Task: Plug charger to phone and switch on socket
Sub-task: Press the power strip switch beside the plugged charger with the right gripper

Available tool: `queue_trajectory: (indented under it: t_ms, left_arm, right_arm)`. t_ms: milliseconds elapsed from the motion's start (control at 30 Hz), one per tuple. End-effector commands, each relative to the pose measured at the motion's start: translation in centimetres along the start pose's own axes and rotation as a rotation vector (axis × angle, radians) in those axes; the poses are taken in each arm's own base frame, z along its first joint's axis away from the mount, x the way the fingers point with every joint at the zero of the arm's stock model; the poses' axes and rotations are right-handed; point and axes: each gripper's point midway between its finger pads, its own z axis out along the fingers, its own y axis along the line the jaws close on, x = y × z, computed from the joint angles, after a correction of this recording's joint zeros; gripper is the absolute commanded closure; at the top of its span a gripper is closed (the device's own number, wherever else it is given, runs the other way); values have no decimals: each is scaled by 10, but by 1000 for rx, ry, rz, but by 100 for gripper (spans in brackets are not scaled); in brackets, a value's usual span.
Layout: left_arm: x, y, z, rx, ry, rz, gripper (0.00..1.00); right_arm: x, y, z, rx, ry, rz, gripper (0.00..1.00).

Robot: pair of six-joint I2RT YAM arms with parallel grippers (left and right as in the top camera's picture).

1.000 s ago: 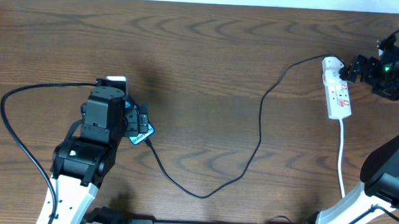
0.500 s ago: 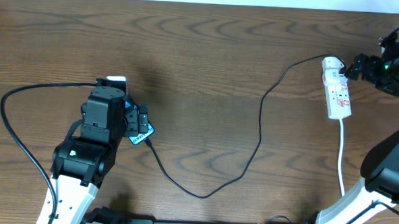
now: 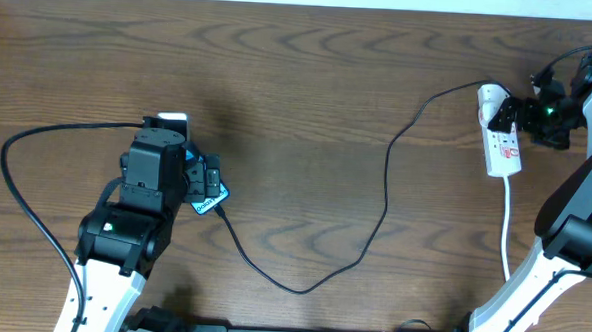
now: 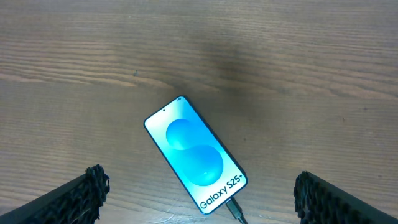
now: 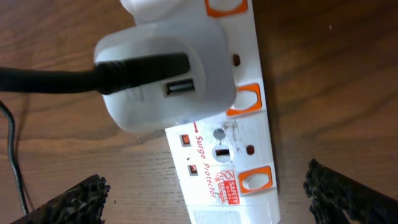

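The phone (image 4: 196,155) lies on the wooden table with its blue "Galaxy S25+" screen lit. The charger's connector (image 4: 234,210) sits in its bottom port. My left gripper (image 4: 199,196) is open above the phone's lower end, touching nothing. In the overhead view only a corner of the phone (image 3: 216,197) shows by the left gripper (image 3: 207,181). The black charger cable (image 3: 385,195) runs right to a white plug (image 5: 165,71) seated in the socket (image 5: 233,146). My right gripper (image 5: 205,196) is open and hovers over the socket (image 3: 501,143), near its orange switches.
The socket's white cord (image 3: 506,235) runs toward the table's front. A thicker black arm cable (image 3: 19,199) loops at the left. Both arm bases stand at the front edge.
My right gripper has moved left, from beside the socket's top end to over the socket. The left arm, phone and cable have not moved.
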Motion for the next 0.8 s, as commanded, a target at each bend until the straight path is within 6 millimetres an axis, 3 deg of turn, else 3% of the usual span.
queue_trajectory:
  t_ms: [0, 167, 767]
  left_arm:
    - [-1, 3, 0, -18, -3, 11, 3]
    - [-1, 3, 0, -18, -3, 11, 3]
    - [-1, 3, 0, -18, -3, 11, 3]
  right_arm:
    - [-10, -1, -5, -11, -43, -67, 1]
    - [-16, 18, -7, -118, -86, -184, 1]
    - [-12, 29, 4, -179, -97, -243, 1]
